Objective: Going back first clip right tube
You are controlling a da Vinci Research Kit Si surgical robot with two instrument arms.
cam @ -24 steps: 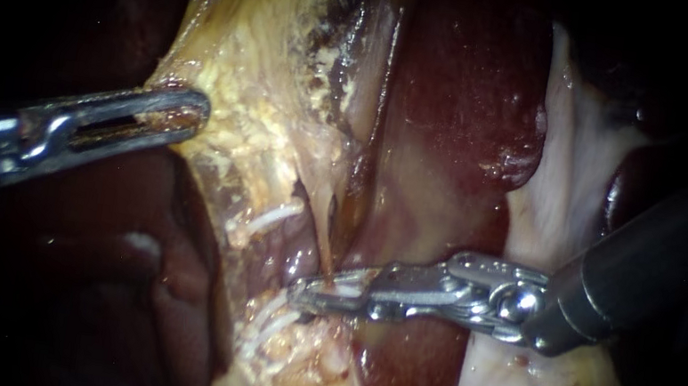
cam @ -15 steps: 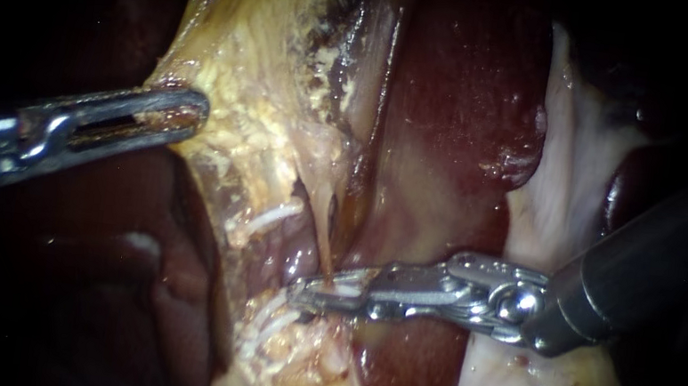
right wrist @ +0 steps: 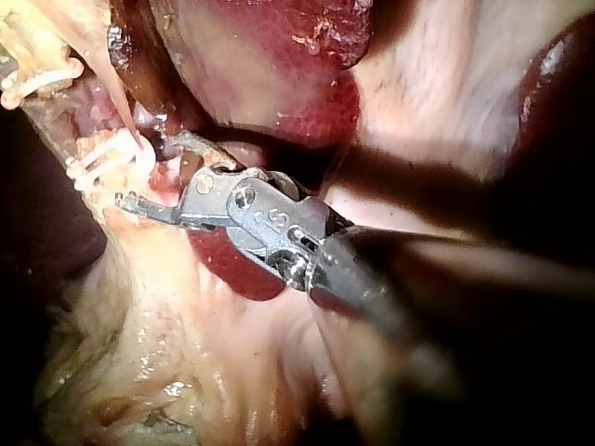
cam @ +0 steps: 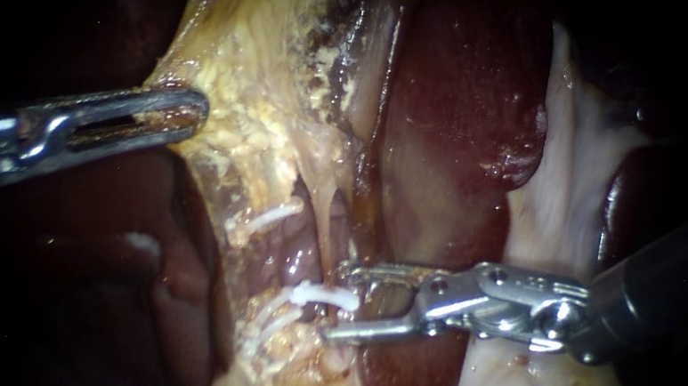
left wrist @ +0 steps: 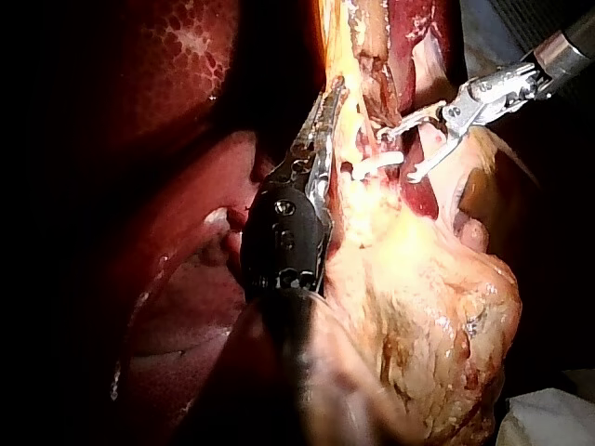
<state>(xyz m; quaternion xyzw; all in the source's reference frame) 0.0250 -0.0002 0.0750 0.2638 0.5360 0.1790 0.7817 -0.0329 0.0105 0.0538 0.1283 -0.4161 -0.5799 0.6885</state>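
Firstly, the left instrument [cam: 196,111] has its claw clamped narrow on the edge of the yellow tissue [cam: 256,118]. Farther right, just ahead of the right instrument [cam: 336,302], a white clip [cam: 314,294] sits across the thin pale tube [cam: 320,221]. The clip's near end lies between the claw's tips. That claw stands wide and grips nothing, with one tip on each side of the clip. Dark liver [cam: 468,76] lies beside it.

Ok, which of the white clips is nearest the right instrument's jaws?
The middle clip, lying crosswise at the open jaw tips of the right instrument. The upper clip and lower clips lie farther off.
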